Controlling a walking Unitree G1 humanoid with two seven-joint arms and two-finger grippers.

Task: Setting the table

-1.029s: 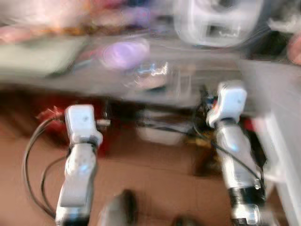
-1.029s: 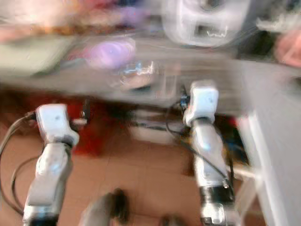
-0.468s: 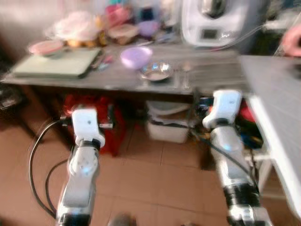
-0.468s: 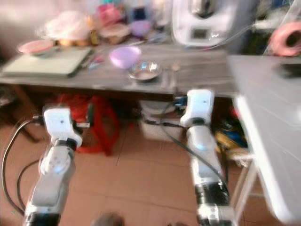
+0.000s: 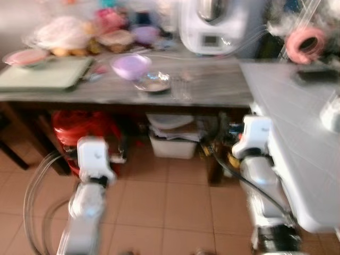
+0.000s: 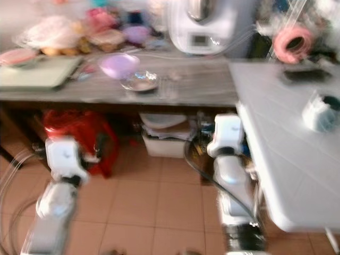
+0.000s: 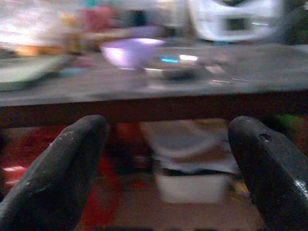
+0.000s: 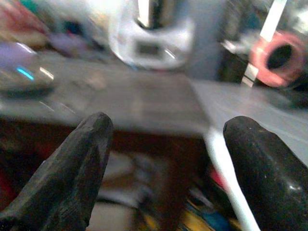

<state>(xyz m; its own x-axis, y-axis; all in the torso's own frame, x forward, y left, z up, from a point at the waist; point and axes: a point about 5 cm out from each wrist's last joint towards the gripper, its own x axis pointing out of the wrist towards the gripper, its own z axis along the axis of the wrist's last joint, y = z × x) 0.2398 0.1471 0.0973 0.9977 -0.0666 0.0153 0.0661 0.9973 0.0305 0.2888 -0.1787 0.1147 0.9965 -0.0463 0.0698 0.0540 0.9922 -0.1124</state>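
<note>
A purple bowl point(image 5: 130, 66) and a shallow metal bowl point(image 5: 152, 82) stand side by side on the long dark table point(image 5: 212, 90) ahead of me. Both arms are raised in front of the table's near edge and slightly above its top, the left arm point(image 5: 94, 159) towards the bowls and the right arm point(image 5: 255, 143) beside the white table point(image 5: 297, 122). In the left wrist view the left gripper point(image 7: 166, 144) is open with nothing between its fingers, facing the purple bowl point(image 7: 129, 52). The right gripper point(image 8: 163, 144) is open too, facing the table's right end.
A white appliance point(image 5: 210, 26), a green board point(image 5: 45, 74) and several blurred packages crowd the dark table's back. Under it sit a red bag point(image 5: 79, 127) and a white box point(image 5: 170, 143). The white table holds a pink roll point(image 5: 305, 43), a dark flat item point(image 5: 316, 76) and a white object point(image 6: 320, 112).
The whole picture has shifted: the dark table sits further left, and more of the white table on the right shows. Both arms keep the same raised pose.
</note>
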